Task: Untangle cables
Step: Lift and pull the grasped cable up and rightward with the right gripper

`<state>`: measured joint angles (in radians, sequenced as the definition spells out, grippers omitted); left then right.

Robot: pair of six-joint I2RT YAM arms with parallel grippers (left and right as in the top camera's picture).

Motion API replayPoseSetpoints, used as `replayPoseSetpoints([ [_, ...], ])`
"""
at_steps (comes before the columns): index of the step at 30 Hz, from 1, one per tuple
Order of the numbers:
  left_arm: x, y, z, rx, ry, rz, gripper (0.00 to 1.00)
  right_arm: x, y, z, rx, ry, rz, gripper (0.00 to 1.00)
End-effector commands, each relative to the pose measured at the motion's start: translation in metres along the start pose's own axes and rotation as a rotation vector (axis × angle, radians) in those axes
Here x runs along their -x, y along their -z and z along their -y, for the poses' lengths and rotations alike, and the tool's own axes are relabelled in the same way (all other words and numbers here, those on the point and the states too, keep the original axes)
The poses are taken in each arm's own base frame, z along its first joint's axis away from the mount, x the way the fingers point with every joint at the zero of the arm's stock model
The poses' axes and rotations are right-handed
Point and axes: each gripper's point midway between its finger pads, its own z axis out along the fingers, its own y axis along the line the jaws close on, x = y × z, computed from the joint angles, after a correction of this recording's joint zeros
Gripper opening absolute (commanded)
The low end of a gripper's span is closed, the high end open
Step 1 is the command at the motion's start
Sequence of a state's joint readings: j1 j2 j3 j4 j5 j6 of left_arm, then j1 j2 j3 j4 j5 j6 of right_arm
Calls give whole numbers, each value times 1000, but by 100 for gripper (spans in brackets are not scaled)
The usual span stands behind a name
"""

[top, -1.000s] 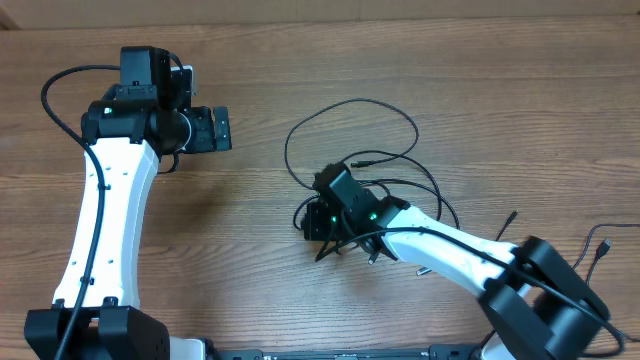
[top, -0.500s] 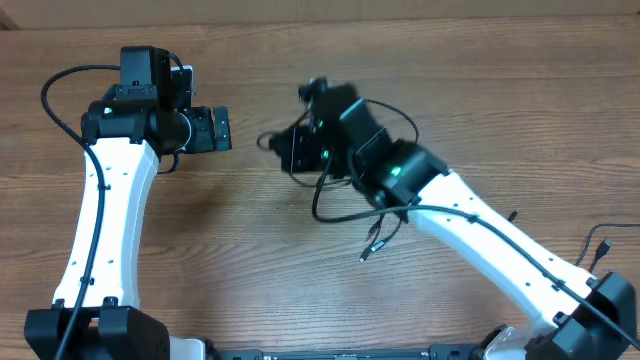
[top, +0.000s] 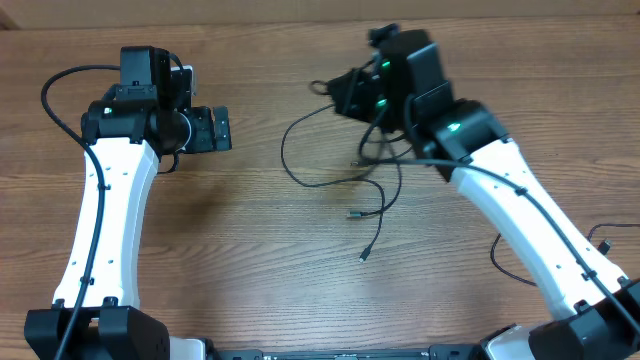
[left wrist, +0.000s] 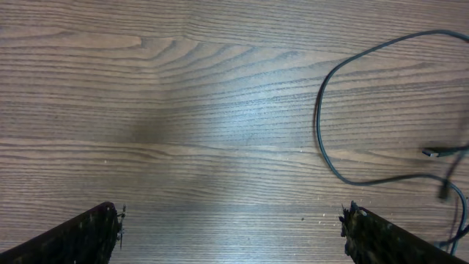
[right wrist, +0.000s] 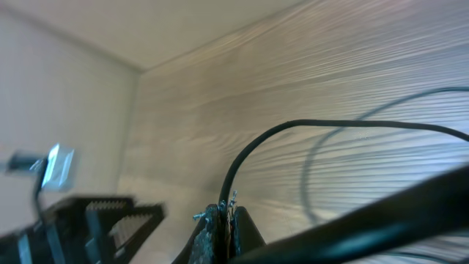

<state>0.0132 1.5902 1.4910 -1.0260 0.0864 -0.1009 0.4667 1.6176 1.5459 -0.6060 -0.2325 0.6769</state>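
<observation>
Clamping one strand, the right gripper (right wrist: 222,220) holds one cable (right wrist: 330,123) near the far edge of the table (top: 250,260) — loops and plugs trail toward the middle. Wide open and empty, the left gripper (left wrist: 231,220) sits well apart. The right wrist view shows that pinch.

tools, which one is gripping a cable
The right tool, shut on a thin black cable that loops out of its grip. The left tool stands wide open, holding nothing.
</observation>
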Motion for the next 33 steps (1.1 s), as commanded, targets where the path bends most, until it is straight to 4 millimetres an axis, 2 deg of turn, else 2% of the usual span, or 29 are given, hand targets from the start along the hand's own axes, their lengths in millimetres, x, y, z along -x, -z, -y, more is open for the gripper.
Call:
replayPoseSetpoints([
  [1,2,0,2,-11,-19,0,100,34,35,3,29,-19,70,4],
  [7,2,0,2,-11,-19,1,100,64,61,44,-2,-103,109,4],
  [11,2,0,2,-11,-19,1,100,81,79,80,-52,-176,139,4],
  [21,2,0,2,-11,-19,0,100,99,116,108,74,-185,106,4],
  [26,2,0,2,-11,-19,1,100,106,151,128,176,-183,99,4],
  [28,2,0,2,-11,-19,0,100,108,167,144,183,-179,113,4],
  [31,2,0,2,-11,-19,0,100,107,193,183,112,-234,150,4],
  [33,2,0,2,-11,-19,1,100,106,205,201,82,-259,170,4],
])
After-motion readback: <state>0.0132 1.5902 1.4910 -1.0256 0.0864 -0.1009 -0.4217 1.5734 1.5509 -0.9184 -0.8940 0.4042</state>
